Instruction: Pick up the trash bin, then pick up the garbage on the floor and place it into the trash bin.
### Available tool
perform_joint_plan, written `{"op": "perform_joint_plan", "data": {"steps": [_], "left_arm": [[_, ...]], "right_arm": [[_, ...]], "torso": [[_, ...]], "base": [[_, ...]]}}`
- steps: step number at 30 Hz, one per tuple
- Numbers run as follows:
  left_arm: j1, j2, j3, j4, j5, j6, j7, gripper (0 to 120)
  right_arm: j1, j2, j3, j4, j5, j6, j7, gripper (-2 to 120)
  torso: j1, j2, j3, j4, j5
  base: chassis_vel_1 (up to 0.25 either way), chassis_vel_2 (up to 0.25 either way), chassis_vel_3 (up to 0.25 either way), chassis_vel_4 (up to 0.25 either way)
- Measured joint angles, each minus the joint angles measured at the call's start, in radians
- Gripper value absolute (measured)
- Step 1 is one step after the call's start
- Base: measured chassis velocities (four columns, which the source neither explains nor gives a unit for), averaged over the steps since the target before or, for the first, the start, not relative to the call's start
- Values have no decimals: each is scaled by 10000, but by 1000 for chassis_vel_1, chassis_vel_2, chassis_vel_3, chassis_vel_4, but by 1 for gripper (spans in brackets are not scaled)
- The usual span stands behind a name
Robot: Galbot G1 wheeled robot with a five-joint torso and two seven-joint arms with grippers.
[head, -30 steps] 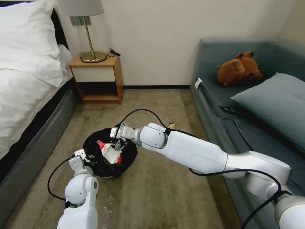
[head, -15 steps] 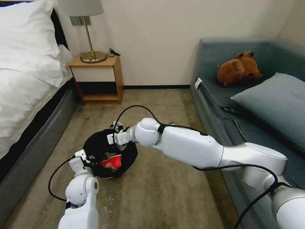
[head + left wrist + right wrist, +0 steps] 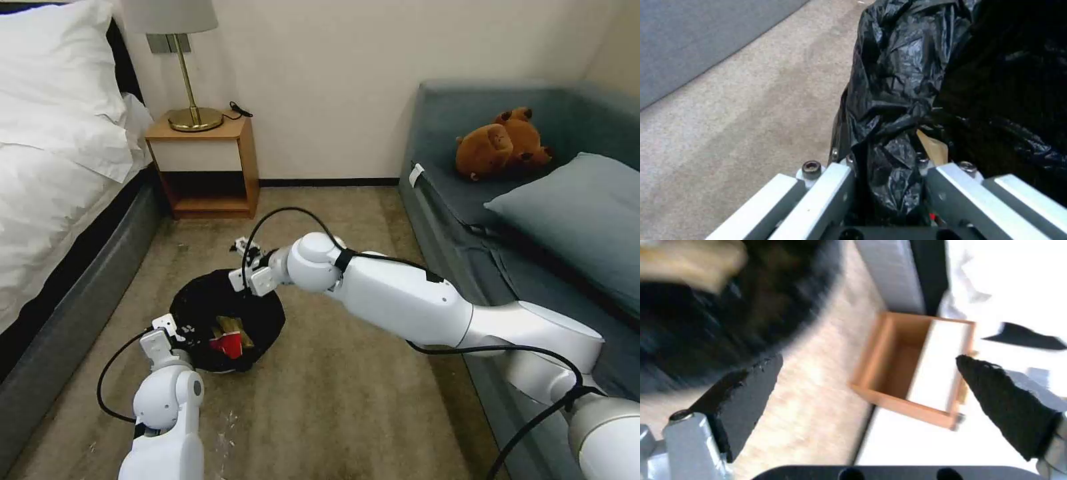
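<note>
The left gripper (image 3: 167, 331) is clamped on the near rim of the trash bin (image 3: 200, 303), which sits on the carpet (image 3: 347, 400) with its round mouth facing up, a red wrapper (image 3: 229, 345) inside; above its far rim the right gripper (image 3: 248, 267) hovers spread wide, holding nothing

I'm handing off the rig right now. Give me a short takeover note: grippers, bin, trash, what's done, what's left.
Left gripper: shut on the trash bin's black bag at its near rim.
Right gripper: open, empty, above the bin's far rim.
In the bin: red-and-white wrapper and a brown-gold piece.
Done: bin gripped, at least two pieces binned.
Left: a yellow packet is still on the carpet, hidden behind the right arm in the head view; check around before finishing.
</note>
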Motion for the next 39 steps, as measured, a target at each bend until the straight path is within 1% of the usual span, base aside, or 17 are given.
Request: {"op": "perform_joint_plan", "data": {"steps": [4,8,12,14,15,17,21,22,24,26,27,28,30,31,33,35,39], "left_arm": [[47,23,-61,-58,-78,-54,0,3],[90,48,-90,-145,-151,-59,-1,3],[87,149,-93,-215,-268,-59,26,3],[34,242,-86,-229,-282,-58,113,3],[34,242,-86,-229,-282,-58,113,3],[-47,379,-52,-272,-280,12,236,3],[-118,411,-38,-275,-277,51,262,3],[-155,433,-14,-250,-280,57,284,3],[-164,438,-6,-235,-280,57,298,3],[-185,452,-10,-189,-346,57,363,3],[-185,452,-10,-189,-346,57,363,3],[-193,456,-21,-160,-400,51,378,3],[-193,460,-27,-155,-406,52,378,3],[-191,468,-35,-150,-410,51,375,3],[-179,468,-36,-150,-412,51,374,3],[-127,446,11,-152,-408,50,375,3],[-26,398,38,-174,-370,50,372,3]], "right_arm": [[-264,31,1079,-174,-799,390,-3,100],[-590,-60,1905,-123,-618,433,107,100],[-1407,-233,3228,299,-335,363,738,100],[-2348,-330,4288,722,-263,223,1446,100],[-2348,-330,4288,722,-263,223,1446,100],[-4157,-450,6000,1578,92,128,2734,100],[-5396,-285,7395,2412,288,131,3562,100],[-6459,-68,8483,3089,561,159,4177,100],[-6948,26,8848,3353,832,151,4415,100],[-8181,454,9775,3912,2275,-44,5063,100],[-8181,454,9775,3912,2275,-44,5063,100],[-8871,858,10265,4229,3563,-352,5478,100],[-9071,980,10398,4299,3931,-413,5594,100],[-9510,1223,10724,4395,4849,-407,5778,100],[-9765,1289,10854,4398,5406,-249,5908,100],[-10381,1278,10951,4276,6550,542,6322,100],[-10947,1197,10943,4130,7140,1103,6666,100]], "torso": [[0,0,0,0,-1],[0,0,0,0,-1],[0,0,0,2,0],[0,0,-1,0,0],[0,0,-1,0,0],[0,0,0,-2,4],[0,0,0,-3,3],[0,1,-1,0,0],[0,1,-1,-4,0],[0,1,-1,-6,3],[0,1,-1,-6,3],[0,1,-1,-3,-1],[0,1,-1,-3,1],[-1,1,-1,-1,0],[0,1,-2,0,0],[0,2,-1,-1,0],[0,2,-1,0,-2]], "base": [[0,0,0,0],[0,0,0,0],[0,0,0,0],[0,0,0,0],[0,0,0,0],[0,0,0,0],[0,0,0,0],[0,0,0,0],[0,0,0,0],[0,0,0,0],[0,0,0,0],[0,0,0,0],[0,0,0,0],[0,0,0,0],[0,0,0,0],[0,0,0,0],[0,0,0,0]]}}
